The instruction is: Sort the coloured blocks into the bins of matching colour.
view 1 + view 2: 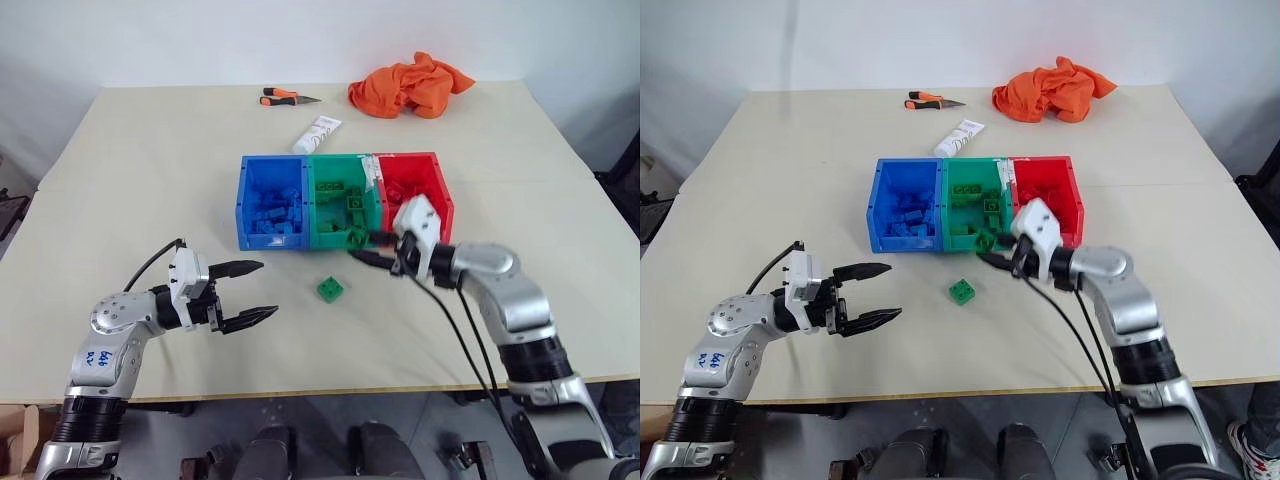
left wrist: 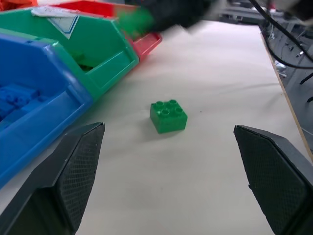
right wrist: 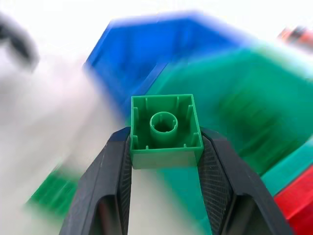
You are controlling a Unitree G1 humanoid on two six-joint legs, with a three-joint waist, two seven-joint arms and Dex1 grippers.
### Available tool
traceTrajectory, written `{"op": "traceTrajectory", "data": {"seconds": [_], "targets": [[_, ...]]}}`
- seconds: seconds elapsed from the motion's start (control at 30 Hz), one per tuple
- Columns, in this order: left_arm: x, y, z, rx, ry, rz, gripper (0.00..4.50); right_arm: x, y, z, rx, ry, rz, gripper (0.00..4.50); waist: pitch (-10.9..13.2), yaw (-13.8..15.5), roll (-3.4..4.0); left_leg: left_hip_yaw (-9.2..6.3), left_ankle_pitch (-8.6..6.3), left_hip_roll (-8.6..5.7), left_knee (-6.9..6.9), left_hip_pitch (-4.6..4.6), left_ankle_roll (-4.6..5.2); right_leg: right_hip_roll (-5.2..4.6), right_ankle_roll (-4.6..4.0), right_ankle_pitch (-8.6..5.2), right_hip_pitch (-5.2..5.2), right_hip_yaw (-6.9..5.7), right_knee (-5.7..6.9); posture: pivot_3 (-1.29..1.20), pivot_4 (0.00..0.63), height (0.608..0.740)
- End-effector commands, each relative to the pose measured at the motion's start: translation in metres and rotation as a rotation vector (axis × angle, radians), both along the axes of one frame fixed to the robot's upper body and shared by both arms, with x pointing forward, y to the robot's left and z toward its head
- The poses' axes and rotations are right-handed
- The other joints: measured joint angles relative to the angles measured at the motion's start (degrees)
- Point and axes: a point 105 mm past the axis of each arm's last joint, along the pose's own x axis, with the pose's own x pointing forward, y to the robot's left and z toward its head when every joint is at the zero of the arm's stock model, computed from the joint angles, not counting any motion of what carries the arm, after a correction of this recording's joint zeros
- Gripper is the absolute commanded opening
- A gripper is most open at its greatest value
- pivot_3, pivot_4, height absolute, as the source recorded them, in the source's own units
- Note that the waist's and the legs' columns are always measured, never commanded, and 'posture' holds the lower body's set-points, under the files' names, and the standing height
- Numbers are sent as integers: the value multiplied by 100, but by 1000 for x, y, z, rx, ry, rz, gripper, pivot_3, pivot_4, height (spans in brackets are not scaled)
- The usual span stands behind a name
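The right end effector [image 3: 165, 147] pinches a small green studded plastic brick [image 3: 165, 129] at the near edge of the green open-topped plastic bin [image 1: 343, 200]. Another green brick [image 1: 331, 289] lies on the beige surface [image 1: 150, 180] at the bin's 6 o'clock. The left end effector [image 1: 255, 291] is spread wide.

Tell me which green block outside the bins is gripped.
The green block pinched in the right gripper, near the green bin. The other green block lies loose on the table before the open left gripper.

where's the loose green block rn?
In the left eye view the loose green block lies on the table, just in front of the green bin, between the open left pincer and the right pincer.
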Motion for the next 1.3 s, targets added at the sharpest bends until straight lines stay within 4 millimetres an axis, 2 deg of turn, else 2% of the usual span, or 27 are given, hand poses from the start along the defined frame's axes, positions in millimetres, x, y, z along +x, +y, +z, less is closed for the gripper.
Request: {"op": "traceTrajectory", "data": {"seconds": [0.03, 0.23, 0.43, 0.53, 0.63, 0.9, 1.0, 1.03, 1.13, 1.27, 1.3], "targets": [[2, -4, 6, -8, -32, -21, 4500, 18, 1, 18, 36, -40, -34, 2479, 0, 3, 0, -1, 0, 0, -2, 0, 0, 0, 0, 0, -1, 0, 0, 0, 150, 740], [4, -5, 6, -9, -37, -27, 4500, 36, 7, 20, -5, -83, -28, 4450, 0, 7, 0, -1, 0, -3, -11, -6, 1, -2, 0, 0, -4, -2, 9, 0, 150, 740], [2, -5, 6, -10, -36, -24, 4500, 25, -1, 21, -21, -109, 17, 4450, 0, 2, 0, -2, -1, -2, -14, -11, 1, -1, 0, 0, -10, -7, 10, 0, 150, 740], [1, -4, 5, -9, -30, -26, 4500, -10, -14, 7, -78, -71, 130, 4450, 0, 49, 0, -4, -1, -1, -14, -12, 1, -1, 0, 0, -7, -8, 8, 0, 150, 740], [2, -3, 5, -5, -27, -30, 4500, -32, -36, -7, -131, -17, 133, 4450, 0, 111, 0, -17, -2, -4, -12, -18, 3, -2, 0, 0, 5, -11, -13, 0, 150, 740], [-1, 9, 4, 23, -17, -30, 4500, -81, -116, -39, -285, 185, -12, 4450, 1, 167, 0, -12, -2, -2, -1, -11, 4, -1, 0, 0, 18, -6, -36, 0, 150, 740], [-3, 13, 4, 31, -15, -25, 4500, -89, -131, -44, -320, 213, -54, 4450, 1, 141, 0, -8, -2, -1, -4, -9, 6, -1, -1, 0, 25, -4, -54, 0, 150, 740], [-3, 14, 4, 33, -15, -24, 4500, -91, -131, -44, -322, 214, -55, 4450, 1, 131, 0, -3, -2, -1, -5, -8, 7, -1, 0, 0, 26, -1, -54, 0, 150, 740], [-4, 15, 4, 40, -15, -26, 4500, -89, -113, -46, -304, 205, -12, 4450, 1, 118, 0, -1, -1, 2, -5, -3, 6, 1, -1, 0, 26, -1, -49, 0, 150, 740], [-4, 13, 6, 39, -21, -30, 4500, -78, -72, -57, -273, 199, 84, 4450, 1, 125, -1, -4, -1, 3, -2, -3, 5, 1, -2, 0, 26, -1, -48, 0, 150, 740], [-4, 12, 6, 40, -21, -31, 4500, -76, -66, -60, -273, 201, 92, 4450, 1, 133, -1, -4, -1, 3, -2, -3, 5, 1, -2, 0, 26, -1, -48, 0, 150, 740]]}}
